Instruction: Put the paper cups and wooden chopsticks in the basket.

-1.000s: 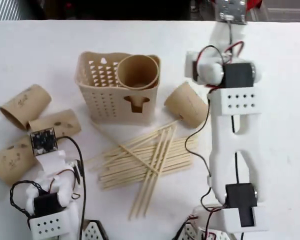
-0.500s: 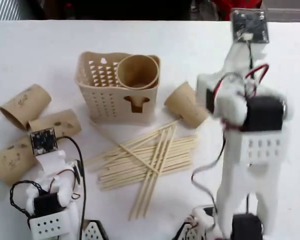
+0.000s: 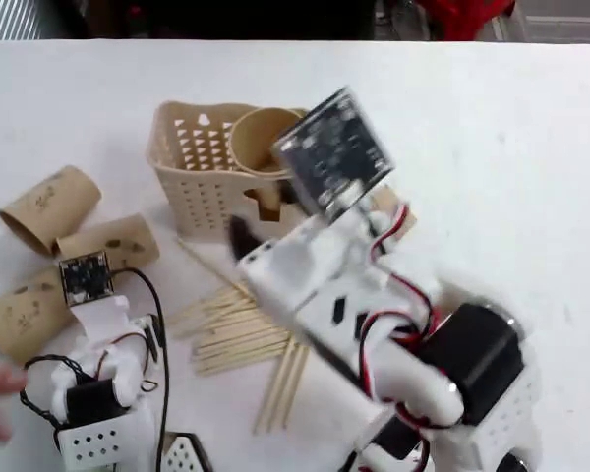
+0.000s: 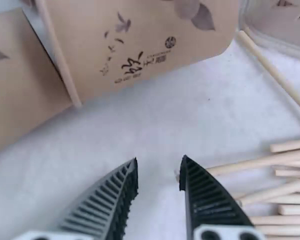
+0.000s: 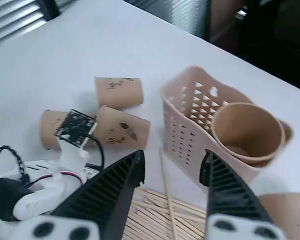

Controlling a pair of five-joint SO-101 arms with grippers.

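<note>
Lying in a loose, criss-crossed heap on a white bench (image 3: 531, 147), pale wooden chopsticks (image 3: 226, 334) rest just in front of a beige perforated plastic basket (image 3: 192, 182). One brown paper cup (image 3: 261, 138) stands upright inside the basket. Three more brown printed paper cups (image 3: 113, 241) lie on their sides near the left arm, apart from the basket.

The left hand (image 4: 158, 162) sits low over the bench between those cups and the chopstick ends, jaws parted and holding nothing. The right hand (image 5: 172, 156) hangs higher, above the heap and facing the basket, also spread and empty.

The cups look light and thin-walled. They would probably roll or crumple, so a gentle pinch on one wall at the open mouth seems best. The chopsticks look stiff, light and smooth, and likely to pivot or slip. Gripping them across their middle should hold them steadiest.
</note>
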